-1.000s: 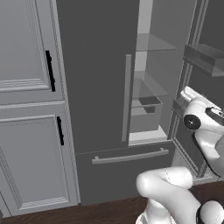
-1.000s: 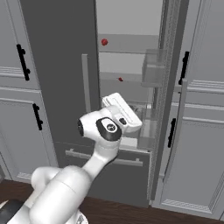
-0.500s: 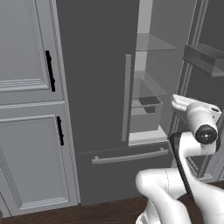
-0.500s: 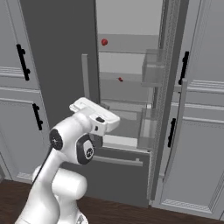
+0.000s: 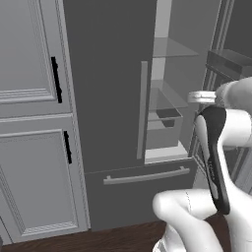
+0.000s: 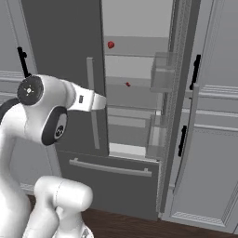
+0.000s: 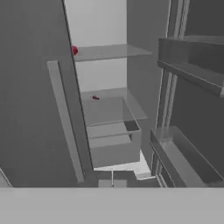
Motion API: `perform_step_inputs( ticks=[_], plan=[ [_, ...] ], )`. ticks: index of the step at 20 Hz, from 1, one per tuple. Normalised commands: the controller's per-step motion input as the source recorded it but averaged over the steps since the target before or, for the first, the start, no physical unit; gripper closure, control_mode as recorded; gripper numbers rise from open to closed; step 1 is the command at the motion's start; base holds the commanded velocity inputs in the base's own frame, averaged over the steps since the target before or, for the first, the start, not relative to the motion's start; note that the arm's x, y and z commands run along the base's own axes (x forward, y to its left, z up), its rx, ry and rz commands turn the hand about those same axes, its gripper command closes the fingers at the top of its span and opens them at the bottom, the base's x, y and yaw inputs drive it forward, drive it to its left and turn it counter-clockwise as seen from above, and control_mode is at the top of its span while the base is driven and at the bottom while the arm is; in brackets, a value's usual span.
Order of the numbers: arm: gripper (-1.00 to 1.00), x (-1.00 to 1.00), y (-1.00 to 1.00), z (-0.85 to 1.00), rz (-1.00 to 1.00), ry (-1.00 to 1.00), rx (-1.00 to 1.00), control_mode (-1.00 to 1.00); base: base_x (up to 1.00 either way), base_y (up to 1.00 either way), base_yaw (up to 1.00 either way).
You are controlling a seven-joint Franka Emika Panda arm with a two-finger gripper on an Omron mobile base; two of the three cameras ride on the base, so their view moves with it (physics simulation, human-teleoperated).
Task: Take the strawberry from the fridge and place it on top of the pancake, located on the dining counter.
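- Hand view: tiny bright red strawberry point(image 7: 74, 50) sits at the left front edge of the upper glass shelf point(image 7: 111, 52) inside the open dark grey fridge point(image 7: 35, 109), partly cut off by the shut left door.
- Small pale two-finger gripper point(image 7: 112, 183): jaws pressed together, holding nothing.
- Berry lies up and left of the jaws, well apart; roundish, no long axis.

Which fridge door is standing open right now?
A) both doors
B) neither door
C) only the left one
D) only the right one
D: the right door of the fridge is swung out, baring the pale shelves with a small red berry, while the left door is shut flat.
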Motion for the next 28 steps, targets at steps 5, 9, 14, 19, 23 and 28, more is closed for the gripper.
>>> perform_step_inputs(
  ticks=[5,9,14,19,23,28],
  plan=[
    [-1.0,-0.02,0.77,-0.52,-0.01,0.32,-0.07,-1.0,0.0,0.0,0.0],
    [-1.0,0.17,0.11,-0.66,0.04,-0.01,-0.1,-1.0,0.0,0.0,0.0],
    [-1.0,0.14,0.15,-0.63,0.15,-0.18,0.0,-1.0,0.0,0.0,0.0],
    [-1.0,0.7,0.15,-0.18,0.08,-0.05,0.01,-1.0,0.0,0.0,0.0],
    [-1.0,0.69,0.11,0.0,0.0,0.07,0.0,-1.0,0.0,0.0,0.0],
    [-1.0,0.62,0.16,0.0,0.0,0.1,0.0,-1.0,0.0,0.0,0.0]
  ],
)
